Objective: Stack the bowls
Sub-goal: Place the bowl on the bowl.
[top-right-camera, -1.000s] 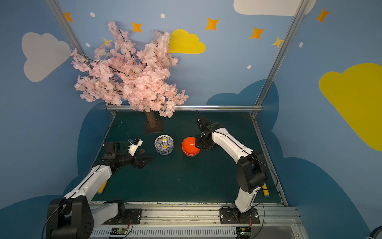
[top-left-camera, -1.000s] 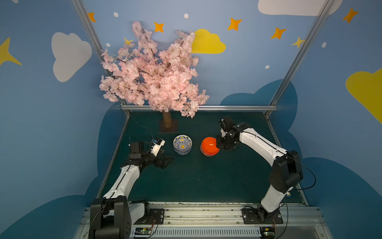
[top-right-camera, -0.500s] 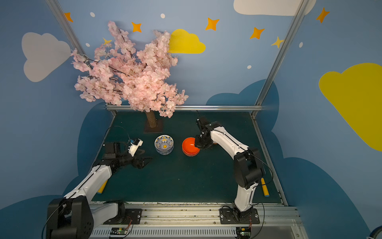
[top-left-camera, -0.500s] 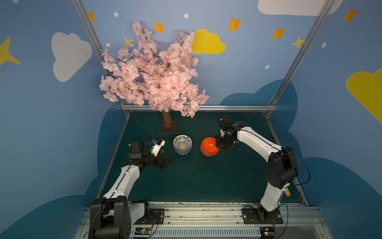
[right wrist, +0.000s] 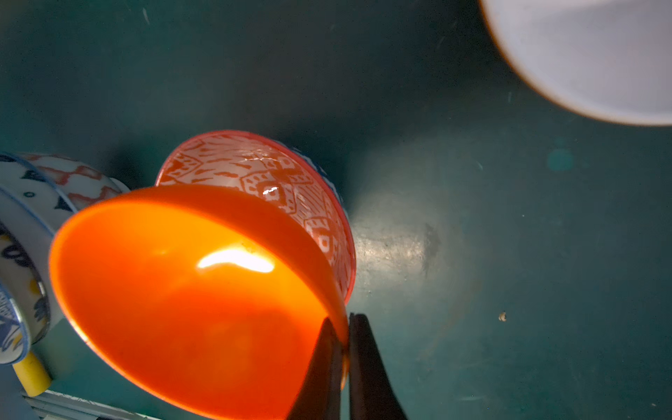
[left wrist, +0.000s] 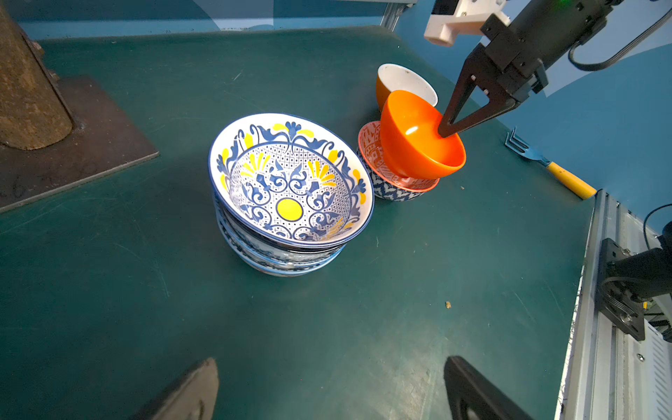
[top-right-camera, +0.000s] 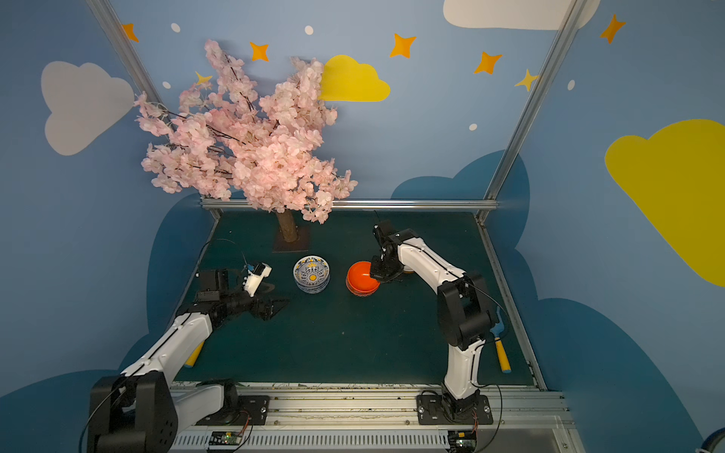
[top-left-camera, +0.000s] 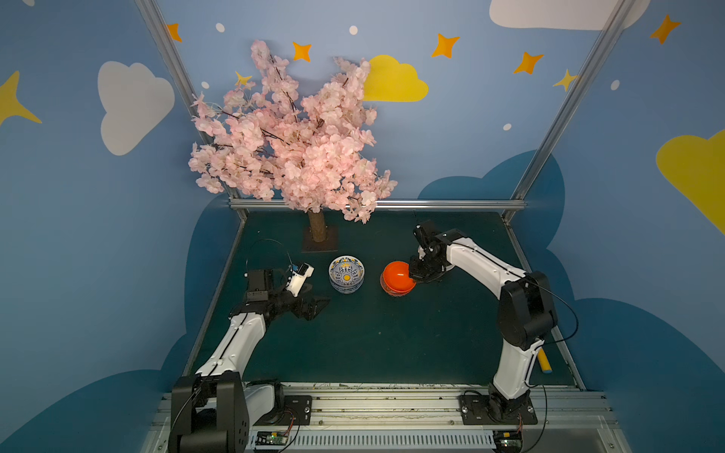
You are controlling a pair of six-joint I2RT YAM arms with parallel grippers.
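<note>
The right gripper (right wrist: 345, 322) is almost fully closed. Its two dark fingers pinch the thin rim of the glossy orange bowl (left wrist: 414, 145), one finger inside the bowl and one outside. The left wrist view shows the same grip from the side, with the tips meeting at the rim.

The orange bowl is tilted, and its mouth leans toward the right gripper. Its lower part sits inside the mouth of the orange-white lattice bowl (left wrist: 371, 147), which stands on the green table (left wrist: 109, 291). Under the rim of the lattice bowl there is a blue-and-white zigzag. It cannot be told if this is its own outer wall or a second bowl below it.

Just to the right of these two stands a cream-white bowl (left wrist: 403, 82) with an orange outside. It is upright and apart from the gripper.

Near them, toward the left arm, there is a stack of blue-and-white bowls (top-left-camera: 346, 276). The top one has yellow marks and a yellow dot in the centre.

The left gripper (left wrist: 331, 363) is wide open and holds nothing. It hangs low over the table, a little apart from the stack.

A blue fork with a yellow handle (left wrist: 545, 163) lies by the table edge.
</note>
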